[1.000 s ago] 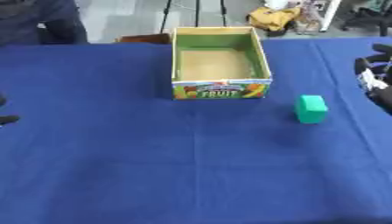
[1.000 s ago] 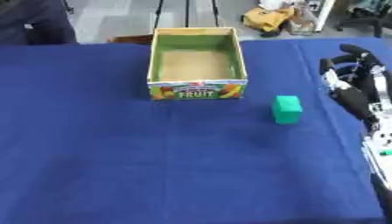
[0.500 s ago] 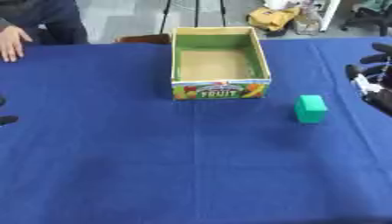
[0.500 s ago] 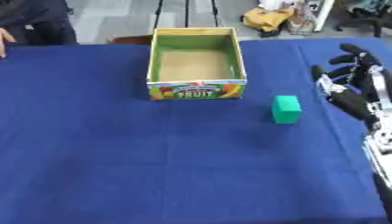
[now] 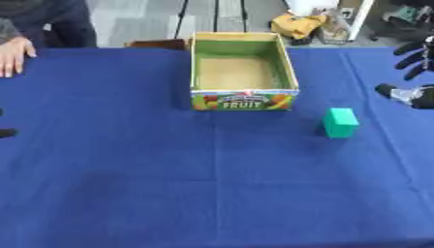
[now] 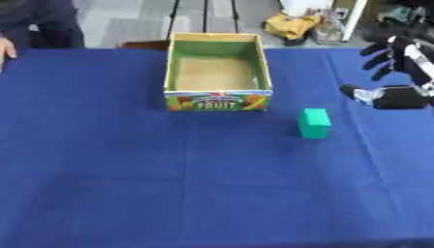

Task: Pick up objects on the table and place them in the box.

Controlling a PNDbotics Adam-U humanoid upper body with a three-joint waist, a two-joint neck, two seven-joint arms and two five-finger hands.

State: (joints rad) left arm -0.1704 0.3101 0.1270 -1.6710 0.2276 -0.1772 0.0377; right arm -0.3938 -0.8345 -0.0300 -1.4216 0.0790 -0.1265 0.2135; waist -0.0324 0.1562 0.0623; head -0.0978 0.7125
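A green block (image 6: 315,123) is standing upright on the blue tablecloth (image 5: 212,184), right of the middle of the tabletop and nearer its far edge than its near one. Nothing is touching it. Just beyond it and to its left, an open cardboard box (image 6: 218,100) is sitting close to the far edge, its front panel printed with fruit pictures and the word FRUIT, its inside walls green and its brown floor showing. The block is lying near the box's front right corner but apart from it.

The robot's right hand (image 6: 398,72) is hanging over the right edge of the tabletop, level with the box and well to the right of the block. Its dark fingers (image 6: 377,48) are spreading apart and pointing toward the far left, with the thumb (image 6: 354,92) reaching out lower down toward the block; the hand is holding nothing.

Of the left hand (image 5: 5,131), only a small dark tip is showing at the left edge of the tabletop, and its fingers cannot be made out.

A person's bare hand (image 5: 13,54) is resting on the far left corner of the tablecloth, away from the box and block.
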